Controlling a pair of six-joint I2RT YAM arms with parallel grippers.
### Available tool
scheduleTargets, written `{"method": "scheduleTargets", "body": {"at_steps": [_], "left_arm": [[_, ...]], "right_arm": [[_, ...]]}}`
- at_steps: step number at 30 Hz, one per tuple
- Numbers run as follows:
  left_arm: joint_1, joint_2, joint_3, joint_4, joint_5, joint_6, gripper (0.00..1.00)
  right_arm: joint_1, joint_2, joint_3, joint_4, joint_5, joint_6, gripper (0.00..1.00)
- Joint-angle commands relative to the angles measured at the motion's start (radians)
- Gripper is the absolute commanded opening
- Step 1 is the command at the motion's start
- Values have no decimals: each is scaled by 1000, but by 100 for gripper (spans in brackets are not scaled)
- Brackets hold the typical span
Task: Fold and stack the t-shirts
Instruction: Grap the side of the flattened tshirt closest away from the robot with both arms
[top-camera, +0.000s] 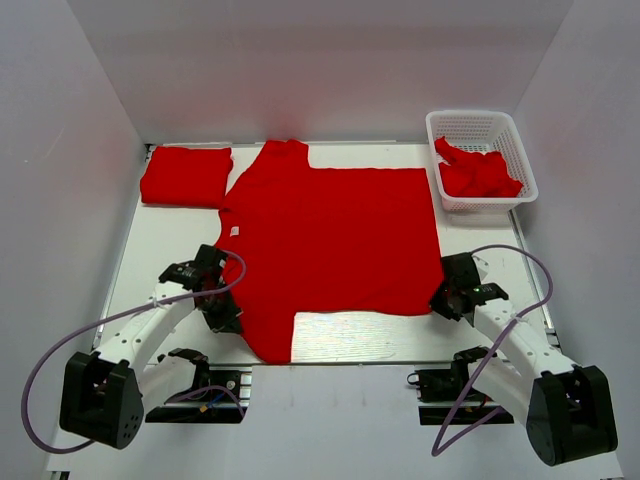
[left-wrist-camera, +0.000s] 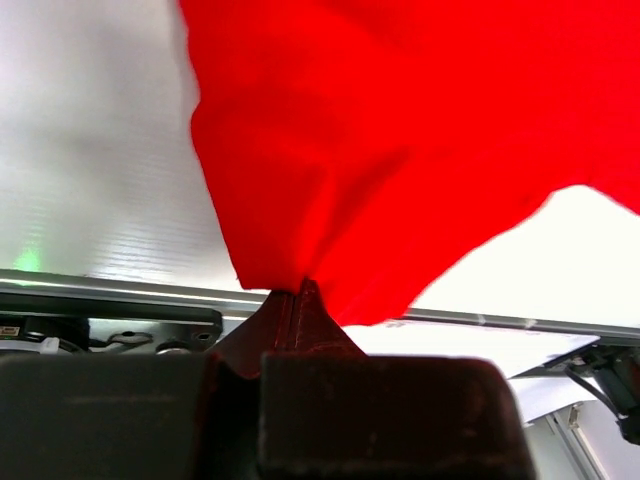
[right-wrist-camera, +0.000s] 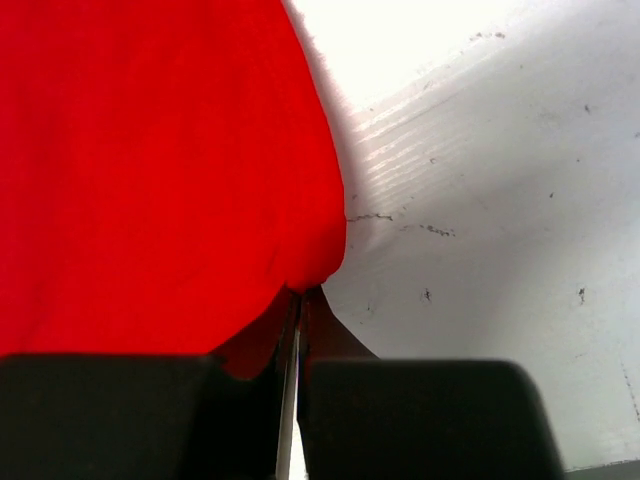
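The left gripper (left-wrist-camera: 298, 300) was found with its jaws pressed together on a pinch of red cloth, at the near sleeve of the spread t-shirt (top-camera: 340, 240). The right gripper (right-wrist-camera: 300, 300) was likewise clamped on cloth, at the near hem corner of the same garment. From both grips the shirt was laid out away from the arms, toward the far side of the table (top-camera: 380, 340). Its long axis was set across the table, neck to the left and hem to the right, so the left arm was nearer the sleeve and the right arm nearer the hem. It was judged that the near edge would have to be lifted and carried away from the bases for a lengthwise fold. A folded t-shirt (top-camera: 185, 176) was lying just beside the far shoulder, and crumpled t-shirts (top-camera: 478, 175) were left in the basket (top-camera: 480, 122) at the far right.
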Motion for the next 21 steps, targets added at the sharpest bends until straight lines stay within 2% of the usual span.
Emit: {"method": "scheduleTargets", "body": {"at_steps": [1, 10, 21], "left_arm": [[-1, 24, 92, 12, -17, 28, 0], [-1, 82, 218, 41, 15, 46, 0], [17, 303, 466, 91, -14, 66, 0]], "right_arm": [[-4, -30, 0, 14, 2, -19, 0], [-3, -14, 71, 16, 6, -111, 0], [-3, 124, 218, 53, 39, -214, 0]]}}
